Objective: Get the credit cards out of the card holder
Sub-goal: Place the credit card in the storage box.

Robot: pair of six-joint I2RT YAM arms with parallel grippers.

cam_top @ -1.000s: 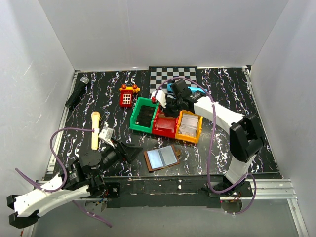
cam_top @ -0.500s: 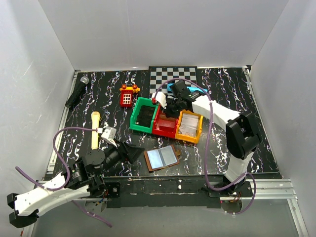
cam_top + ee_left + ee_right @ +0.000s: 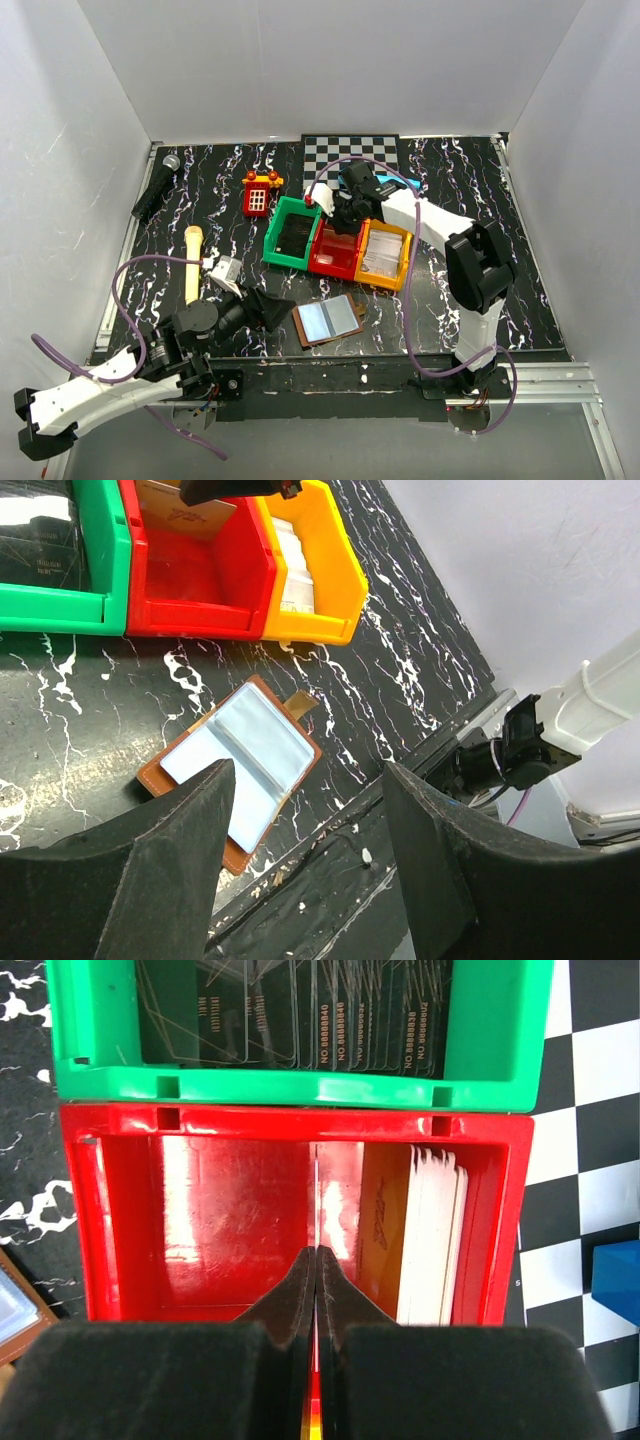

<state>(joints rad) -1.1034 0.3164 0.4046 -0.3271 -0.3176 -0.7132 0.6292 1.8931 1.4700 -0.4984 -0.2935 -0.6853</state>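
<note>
the right end effector [image 3: 316,1260] is pinched shut over the red bin [image 3: 200,1210], apparently on a credit card [image 3: 315,1190] seen only edge-on; released upright, it could lean on the bin wall instead of joining the stacked credit cards [image 3: 432,1235]. the left end effector [image 3: 305,810] hangs partly open above the card holder [image 3: 240,760], which lies open and unpinned on the surface [image 3: 80,710], so the next pull may drag it.
</note>
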